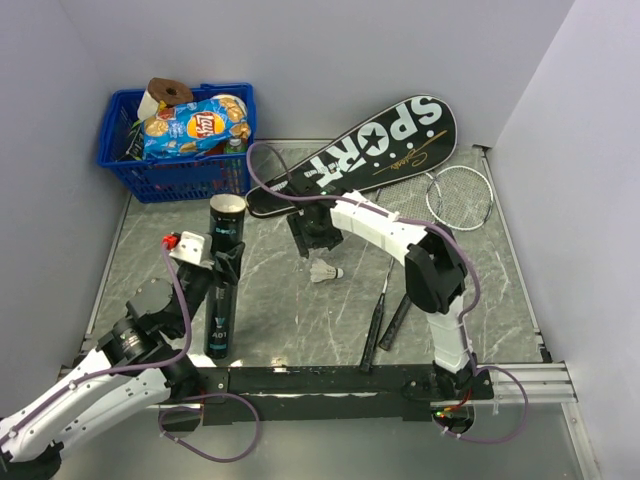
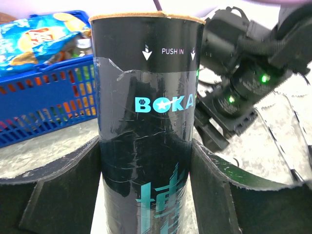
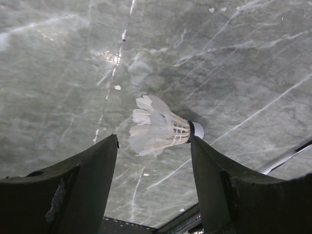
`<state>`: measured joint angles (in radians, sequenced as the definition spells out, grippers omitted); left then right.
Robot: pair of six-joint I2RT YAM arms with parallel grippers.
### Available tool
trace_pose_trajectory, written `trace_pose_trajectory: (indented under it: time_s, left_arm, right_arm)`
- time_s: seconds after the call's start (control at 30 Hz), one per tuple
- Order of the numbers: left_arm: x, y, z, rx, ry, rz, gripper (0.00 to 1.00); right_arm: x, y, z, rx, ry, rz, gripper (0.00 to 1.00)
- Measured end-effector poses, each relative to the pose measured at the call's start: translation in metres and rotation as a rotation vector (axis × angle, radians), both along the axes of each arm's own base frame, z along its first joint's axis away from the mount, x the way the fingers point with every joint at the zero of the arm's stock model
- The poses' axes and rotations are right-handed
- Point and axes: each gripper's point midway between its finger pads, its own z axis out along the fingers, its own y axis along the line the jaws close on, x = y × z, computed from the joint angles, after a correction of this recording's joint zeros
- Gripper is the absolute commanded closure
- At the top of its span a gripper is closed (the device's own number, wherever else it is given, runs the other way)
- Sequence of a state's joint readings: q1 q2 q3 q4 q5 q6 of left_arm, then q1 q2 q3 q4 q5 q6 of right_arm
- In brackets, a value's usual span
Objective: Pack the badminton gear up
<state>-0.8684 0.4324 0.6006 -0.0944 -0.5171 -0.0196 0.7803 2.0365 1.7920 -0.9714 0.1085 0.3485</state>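
A dark cylindrical tube (image 1: 222, 290) lettered "BOKA" (image 2: 146, 97) stands upright at the left of the table, and my left gripper (image 1: 222, 262) (image 2: 146, 146) is shut on it, one pad on each side. A white feather shuttlecock (image 1: 325, 272) (image 3: 161, 127) lies on its side on the marble. My right gripper (image 1: 318, 240) (image 3: 154, 139) hangs open just above it, the cork near its right fingertip. The black "SPORT" cover (image 1: 370, 150) lies at the back. Two silver racket heads (image 1: 460, 195) stick out beside it, and their black handles (image 1: 385, 325) point toward the near edge.
A blue plastic basket (image 1: 120, 160) (image 2: 44, 107) of snacks stands in the back left corner. White walls close in the table on three sides. The right arm (image 2: 243, 78) is close to the tube's right. A black rail (image 1: 320, 380) runs along the near edge.
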Motion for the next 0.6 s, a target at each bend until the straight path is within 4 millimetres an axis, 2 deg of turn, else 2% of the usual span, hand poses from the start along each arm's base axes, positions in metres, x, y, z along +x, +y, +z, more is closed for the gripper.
trace_pose_trajectory:
  time_s: [0.5, 0.6]
  left_arm:
    - [0.003, 0.012, 0.002, -0.034, 0.004, 0.059, 0.99]
    - [0.004, 0.013, 0.002, -0.035, 0.004, 0.062, 0.99]
  right_arm:
    - [-0.003, -0.015, -0.030, -0.186, 0.043, 0.027, 0.36]
    - [-0.006, -0.017, -0.035, -0.215, 0.053, 0.036, 0.41]
